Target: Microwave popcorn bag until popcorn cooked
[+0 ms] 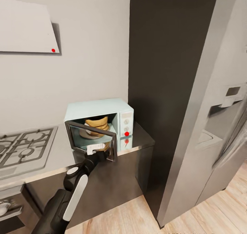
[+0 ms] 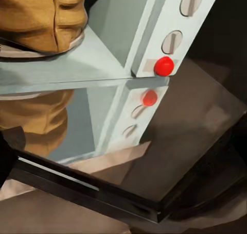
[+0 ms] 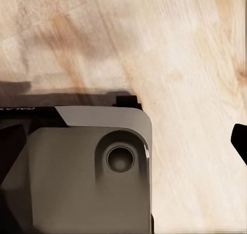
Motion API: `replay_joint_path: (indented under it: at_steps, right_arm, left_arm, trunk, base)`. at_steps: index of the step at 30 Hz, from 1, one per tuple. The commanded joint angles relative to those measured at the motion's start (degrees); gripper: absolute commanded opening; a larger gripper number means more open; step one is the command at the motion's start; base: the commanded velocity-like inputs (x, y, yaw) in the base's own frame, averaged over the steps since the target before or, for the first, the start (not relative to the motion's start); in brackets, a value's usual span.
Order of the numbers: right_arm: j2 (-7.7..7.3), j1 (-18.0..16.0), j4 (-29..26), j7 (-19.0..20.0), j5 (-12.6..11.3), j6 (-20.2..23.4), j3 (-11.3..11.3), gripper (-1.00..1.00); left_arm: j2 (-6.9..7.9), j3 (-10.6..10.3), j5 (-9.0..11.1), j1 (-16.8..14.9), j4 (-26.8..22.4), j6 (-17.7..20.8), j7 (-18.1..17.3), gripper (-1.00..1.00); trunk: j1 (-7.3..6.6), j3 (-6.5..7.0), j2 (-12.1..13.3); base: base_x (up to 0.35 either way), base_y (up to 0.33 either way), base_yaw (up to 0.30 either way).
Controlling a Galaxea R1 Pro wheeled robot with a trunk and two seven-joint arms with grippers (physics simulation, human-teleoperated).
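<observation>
Microwave (image 1: 103, 122) on countertop (image 1: 58, 151): door ajar, popcorn bag (image 1: 97, 125) inside on plate (image 1: 90, 135). Lettering partly legible in right wrist view: "GALAX". Left gripper (image 1: 100, 151) at door; grip state indeterminable.

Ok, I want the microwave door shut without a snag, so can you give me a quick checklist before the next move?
1. Popcorn bag inside the microwave: ok, it sits in the cavity.
2. Bag clear of the door's swing: cannot tell, though it seems set back from the opening.
3. Door position: not ok yet, it stands partly open.
4. Left tool at the door: ok, it is at the door's lower edge; contact cannot tell.
5. Left tool open or shut: cannot tell.
6. Microwave footing on the countertop: ok, fully on the slab.
</observation>
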Motion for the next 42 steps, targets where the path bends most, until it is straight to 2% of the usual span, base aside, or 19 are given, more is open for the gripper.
replay_joint_path:
  at_steps: [1, 5, 8, 10, 13, 20, 25, 42]
  right_arm:
    - [-0.05, -0.1, 0.2, 0.1, 0.5, -0.3, -0.5, 1.0]
    - [-0.14, -0.1, 0.2, 0.0, 0.5, -0.4, -0.5, 1.0]
    - [-0.09, -0.1, 0.2, 0.1, 0.5, -0.4, -0.5, 1.0]
    - [-0.01, -0.1, 0.2, 0.1, 0.5, -0.4, -0.5, 1.0]
    - [0.05, -0.1, 0.2, 0.0, 0.5, -0.3, -0.5, 1.0]
    - [0.02, -0.1, 0.2, 0.0, 0.5, -0.3, -0.5, 1.0]
    - [0.02, -0.1, 0.2, 0.0, 0.5, -0.3, -0.5, 1.0]
    - [-0.19, -0.1, 0.2, 0.0, 0.5, -0.3, -0.5, 1.0]
  left_arm:
    - [-0.02, -0.8, 1.7, 0.0, -0.1, 0.0, 0.4, 1.0]
    - [-0.12, -0.7, -0.3, 0.0, -0.1, 0.0, 3.3, 1.0]
    - [-0.22, -0.7, -0.6, 0.0, -0.1, -0.1, 5.5, 1.0]
    - [-0.88, -0.7, -0.6, 0.0, 0.0, -0.4, 6.5, 1.0]
    - [-1.75, -0.7, -0.7, 0.0, 0.0, -0.7, 6.8, 1.0]
    - [-1.89, -0.7, -0.7, 0.0, 0.0, -0.9, 6.8, 1.0]
    - [-1.89, -0.7, -1.7, 0.0, 0.0, -0.9, 6.8, 1.0]
    - [-1.89, -0.6, -1.8, 0.0, 0.0, -1.0, 6.8, 1.0]
  trunk:
    - [0.01, -0.08, -0.1]
    - [0.01, -0.08, -0.1]
    - [0.01, -0.08, -0.1]
    - [0.01, -0.08, -0.1]
    - [0.01, -0.08, -0.1]
    - [0.01, -0.08, -0.1]
    - [0.01, -0.08, -0.1]
    - [0.01, -0.08, -0.1]
  base:
    - [0.0, 0.0, -0.062]
    - [0.0, 0.0, -0.013]
    - [0.0, 0.0, -0.014]
    - [0.0, 0.0, -0.111]
    - [0.0, 0.0, -0.19]
    - [0.0, 0.0, -0.221]
    - [0.019, 0.0, -0.221]
    - [0.238, 0.0, -0.012]
